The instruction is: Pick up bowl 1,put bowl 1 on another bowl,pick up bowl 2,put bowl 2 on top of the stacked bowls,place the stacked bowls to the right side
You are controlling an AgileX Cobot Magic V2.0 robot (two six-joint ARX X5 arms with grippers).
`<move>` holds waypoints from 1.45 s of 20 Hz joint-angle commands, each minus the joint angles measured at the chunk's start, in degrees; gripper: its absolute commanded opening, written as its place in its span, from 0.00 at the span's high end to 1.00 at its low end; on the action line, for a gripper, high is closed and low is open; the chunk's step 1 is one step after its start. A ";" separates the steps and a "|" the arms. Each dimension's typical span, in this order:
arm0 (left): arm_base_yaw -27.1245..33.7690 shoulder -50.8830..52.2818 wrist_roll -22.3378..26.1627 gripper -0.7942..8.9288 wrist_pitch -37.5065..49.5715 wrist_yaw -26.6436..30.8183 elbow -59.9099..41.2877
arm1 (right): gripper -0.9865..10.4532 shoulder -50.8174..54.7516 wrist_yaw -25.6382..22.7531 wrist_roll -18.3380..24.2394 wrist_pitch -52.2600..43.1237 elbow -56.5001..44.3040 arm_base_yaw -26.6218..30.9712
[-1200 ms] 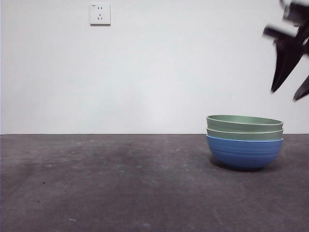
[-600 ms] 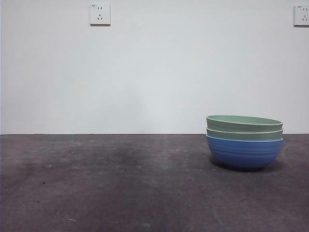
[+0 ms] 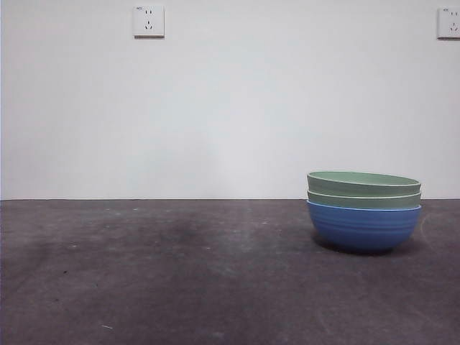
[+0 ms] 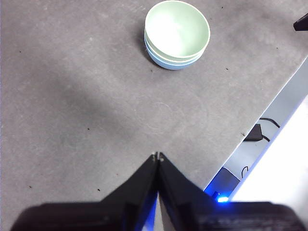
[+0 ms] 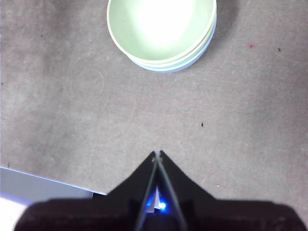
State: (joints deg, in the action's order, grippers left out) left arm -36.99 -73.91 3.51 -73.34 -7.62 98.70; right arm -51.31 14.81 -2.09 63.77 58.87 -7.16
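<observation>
The stacked bowls (image 3: pixel 364 208) rest on the dark table at the right: a blue bowl (image 3: pixel 364 226) at the bottom with two pale sage green bowls (image 3: pixel 364 188) nested in it. Both wrist views look down on the stack, the top green bowl (image 4: pixel 177 30) (image 5: pixel 161 30) empty. My left gripper (image 4: pixel 157 156) is shut on nothing, high above the table and well away from the stack. My right gripper (image 5: pixel 157 153) is likewise shut and holds nothing, raised back from the stack. Neither arm appears in the front view.
The grey table (image 3: pixel 180 273) stretches leftwards from the bowls. Wall sockets (image 3: pixel 149 21) hang on the white wall behind. In the left wrist view the table's edge (image 4: pixel 269 103) runs beside cables on the floor, and a black tip (image 4: pixel 301 22) pokes in at a corner.
One second ago a dark gripper hung at the front view's top right above the stack; it has since withdrawn out of view. The bowls have not moved.
</observation>
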 commanded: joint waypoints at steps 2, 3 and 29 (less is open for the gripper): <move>-0.15 0.07 0.83 0.92 0.04 0.04 0.02 | 0.91 0.00 -0.17 0.48 -0.31 -0.28 -0.07; -0.15 0.07 0.83 0.92 0.04 0.04 0.02 | 0.91 0.00 -0.17 0.48 -0.31 -0.28 -0.07; 33.99 58.14 2.51 0.92 72.00 9.11 -74.16 | 0.91 0.00 -0.17 0.48 -0.31 -0.28 -0.04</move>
State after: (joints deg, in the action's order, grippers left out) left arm -3.18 -16.43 5.58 -2.04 1.34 25.76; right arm -51.31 14.81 -2.09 63.70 58.87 -7.16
